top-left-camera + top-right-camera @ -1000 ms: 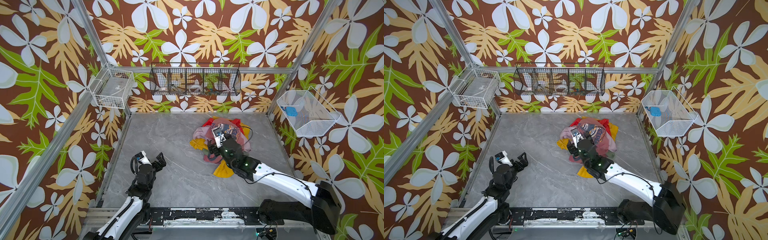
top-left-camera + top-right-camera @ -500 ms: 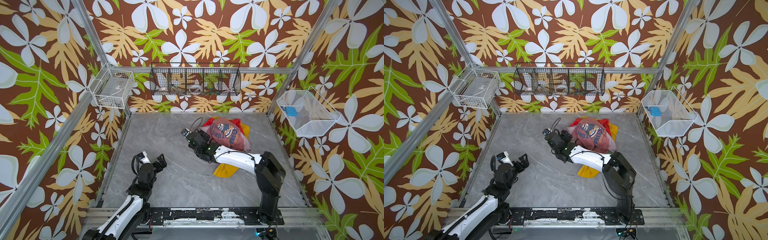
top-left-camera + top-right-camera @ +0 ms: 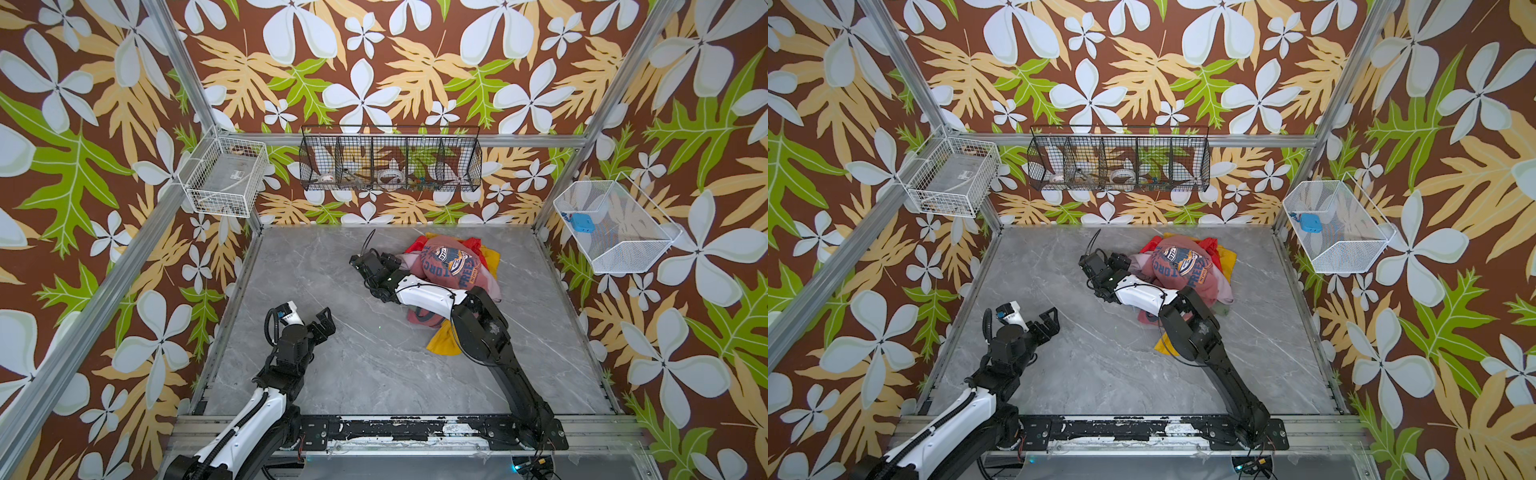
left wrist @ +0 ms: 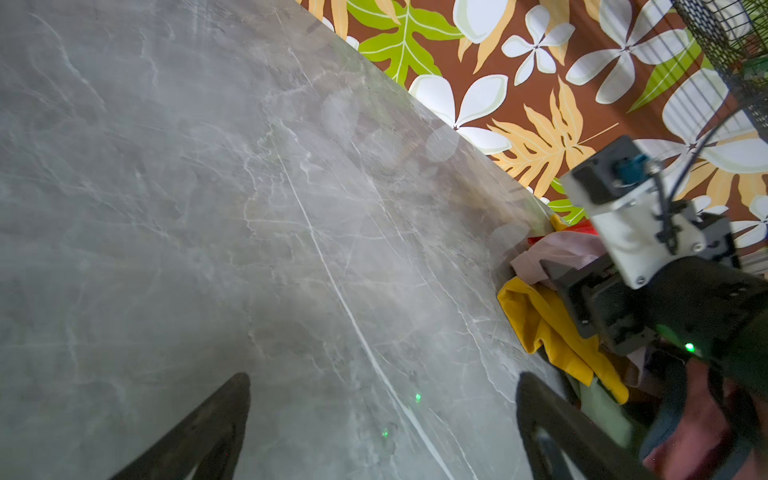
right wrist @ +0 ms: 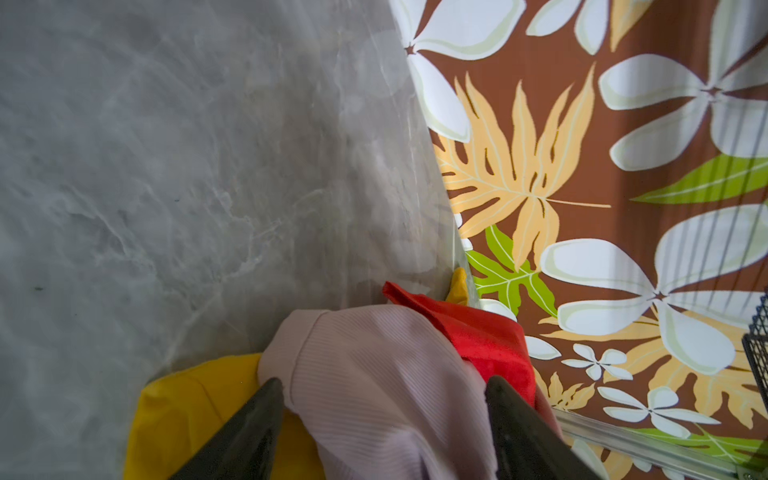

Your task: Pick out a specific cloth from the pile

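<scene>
Now r. gripper [image 5: 382, 380] straddles the lilac cloth [image 5: 365, 353] at pile's [image 3: 451, 262] left edge, far side; jaws apart w/ fabric between, grip unclear. L. gripper [image 3: 307, 316] wide open, near left, above marble tabletop [image 3: 353, 374].

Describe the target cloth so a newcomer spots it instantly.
On the grey marble tabletop, find the heap of mixed garments near the floral back wall. At its left edge, between the open fingers of the right gripper, lies the pale lilac-pink ribbed cloth: plain and unprinted, unlike the dusty-red lettered shirt, mustard-yellow cloth and bright red cloth around it.
</scene>
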